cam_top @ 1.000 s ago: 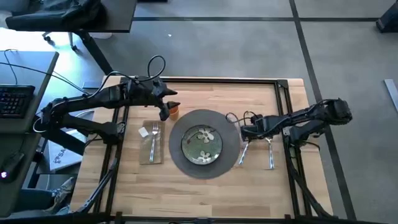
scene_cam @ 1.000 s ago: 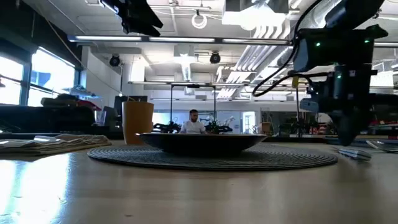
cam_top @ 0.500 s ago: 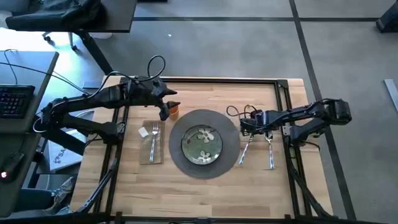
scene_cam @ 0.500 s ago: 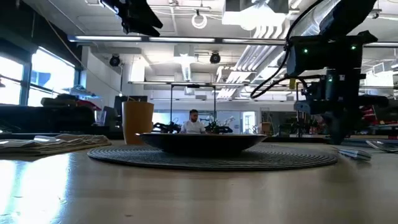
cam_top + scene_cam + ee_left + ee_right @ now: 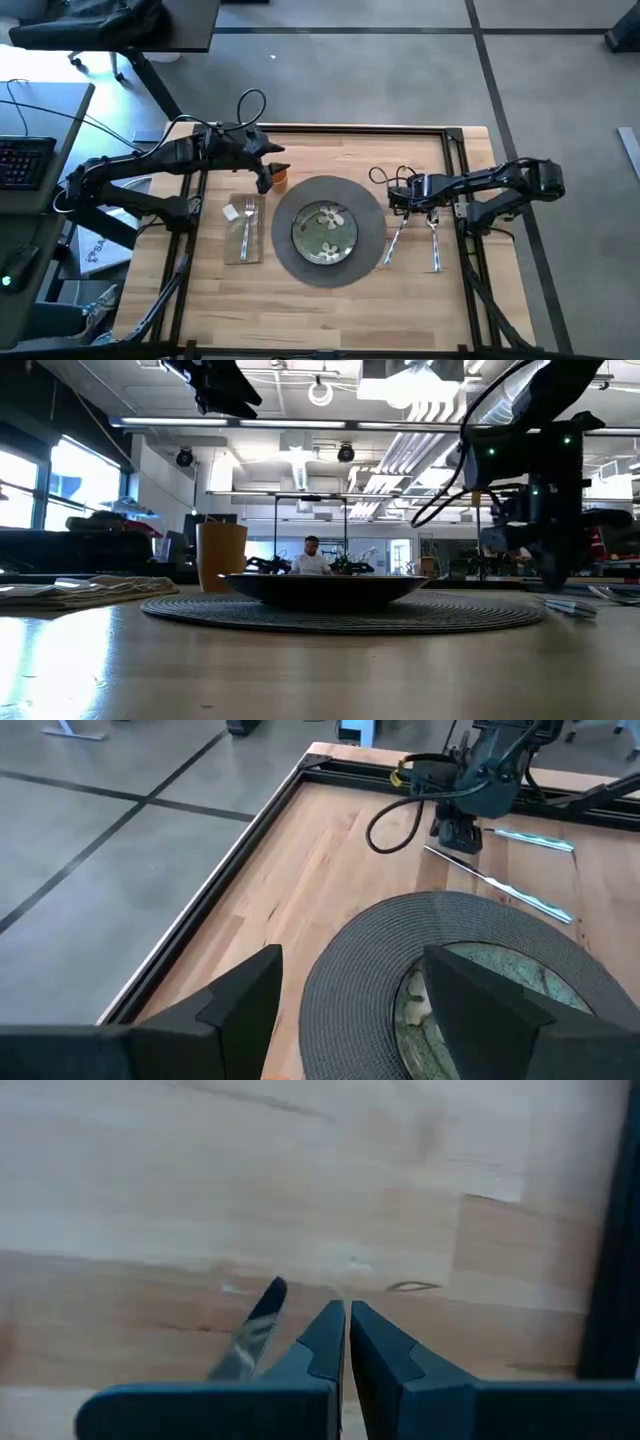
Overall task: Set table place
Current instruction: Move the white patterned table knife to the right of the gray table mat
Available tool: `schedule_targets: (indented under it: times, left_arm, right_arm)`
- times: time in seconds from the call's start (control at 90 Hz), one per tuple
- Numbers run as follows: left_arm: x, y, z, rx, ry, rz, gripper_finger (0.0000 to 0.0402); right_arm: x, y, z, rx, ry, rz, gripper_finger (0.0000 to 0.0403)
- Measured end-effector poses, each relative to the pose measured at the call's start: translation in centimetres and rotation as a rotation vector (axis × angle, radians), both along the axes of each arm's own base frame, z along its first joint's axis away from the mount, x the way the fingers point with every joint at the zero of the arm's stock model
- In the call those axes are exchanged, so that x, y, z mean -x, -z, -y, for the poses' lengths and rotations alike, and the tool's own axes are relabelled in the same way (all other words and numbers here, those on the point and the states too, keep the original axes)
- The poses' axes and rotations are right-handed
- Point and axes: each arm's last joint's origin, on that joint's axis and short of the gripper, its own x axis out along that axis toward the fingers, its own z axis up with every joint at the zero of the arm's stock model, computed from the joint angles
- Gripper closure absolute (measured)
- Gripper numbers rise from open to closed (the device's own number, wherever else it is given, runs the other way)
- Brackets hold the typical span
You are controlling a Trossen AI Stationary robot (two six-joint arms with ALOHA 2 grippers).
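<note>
- Light wood table (image 5: 330, 310) with black frame, seen from above; grey floor around, open workshop room beyond in the low view.
- Round dark placemat (image 5: 328, 230) at table centre, carrying the green flowered plate (image 5: 325, 232).
- Orange cup (image 5: 279, 178) just beyond the placemat's far-left edge; in the low view, upright behind the mat.
- Beige napkin (image 5: 243, 228) left of the placemat, with the fork (image 5: 247, 226) lying on it.
- Knife (image 5: 393, 238) touching or just beside the placemat's right edge, slightly slanted; spoon (image 5: 435, 243) further right, apart from the knife.
- Left gripper (image 5: 264, 180) hanging over the cup area, fingers (image 5: 240, 995) spread wide and holding nothing.
- Right gripper (image 5: 346, 1330) low over bare wood near the far end of the knife, fingers pressed together with nothing between them; knife tip visible just beside them in the right wrist view.
- Step in hand, as judged: final tidying of the cutlery on the right; every piece of the setting already laid.
- Next move, as judged: either a small nudge to square the knife parallel with the spoon, or a clear lift away without disturbing either piece.
</note>
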Motion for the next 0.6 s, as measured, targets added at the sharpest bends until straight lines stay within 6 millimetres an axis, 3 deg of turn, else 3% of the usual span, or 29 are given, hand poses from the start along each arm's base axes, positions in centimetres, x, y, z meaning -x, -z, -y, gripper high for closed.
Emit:
schedule_targets:
  times: [0.6]
  left_arm:
    - [0.00, 0.00, 0.00, -0.006, 0.003, -0.003, 0.0179]
  right_arm:
    - [-0.40, 0.83, 0.62, -0.020, -0.009, 0.108, 0.0403]
